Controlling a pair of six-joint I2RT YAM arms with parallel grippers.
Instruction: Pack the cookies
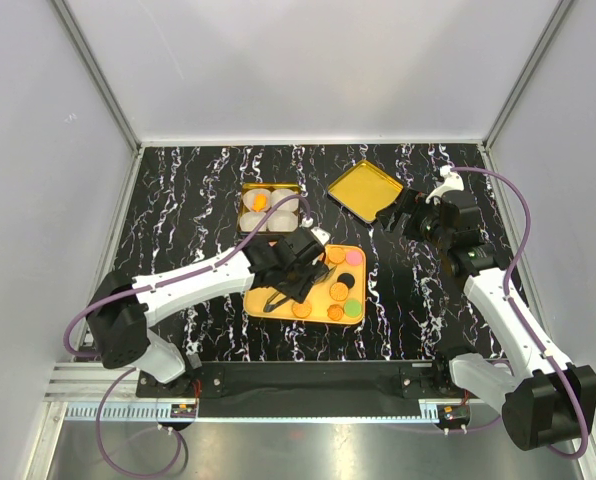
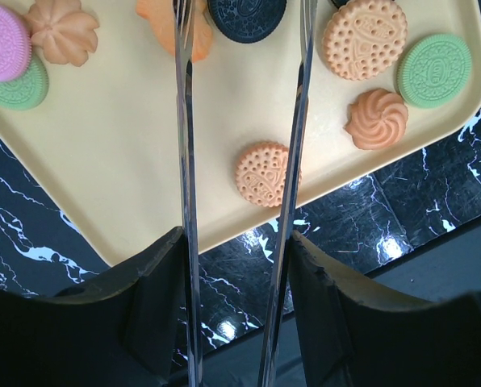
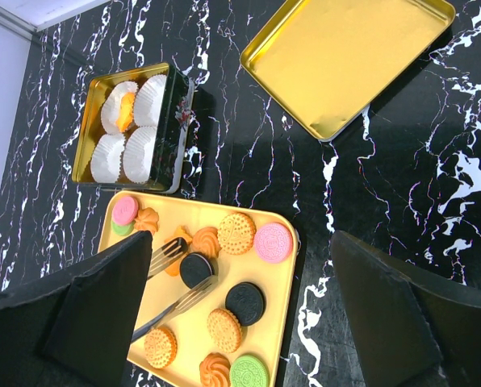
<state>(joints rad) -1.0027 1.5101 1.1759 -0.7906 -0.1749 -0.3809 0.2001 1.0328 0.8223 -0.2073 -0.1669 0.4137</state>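
The cookies lie on a yellow tray [image 1: 268,295] [image 3: 285,274] [image 2: 127,161]: orange ones [image 2: 364,38], two pink ones [image 3: 273,242], two green ones [image 2: 434,69] and dark ones [image 3: 244,302]. My left gripper [image 1: 290,268] [image 2: 236,238] is shut on metal tongs [image 2: 184,161] [image 3: 169,282]. Their forked tips stand either side of a dark cookie [image 3: 196,270] [image 2: 247,16], with small gaps showing. One orange cookie [image 3: 126,103] sits in a white paper cup inside the tin [image 1: 246,188] [image 3: 184,121]. My right gripper [image 1: 403,215] [image 3: 240,238] hangs open above the table to the right of the tray, holding nothing.
The tin's gold lid [image 1: 366,190] [image 3: 345,56] lies upside down at the back right on the black marble table [image 1: 178,200]. Three other white cups [image 3: 144,149] in the tin look empty. Grey walls enclose the table on three sides.
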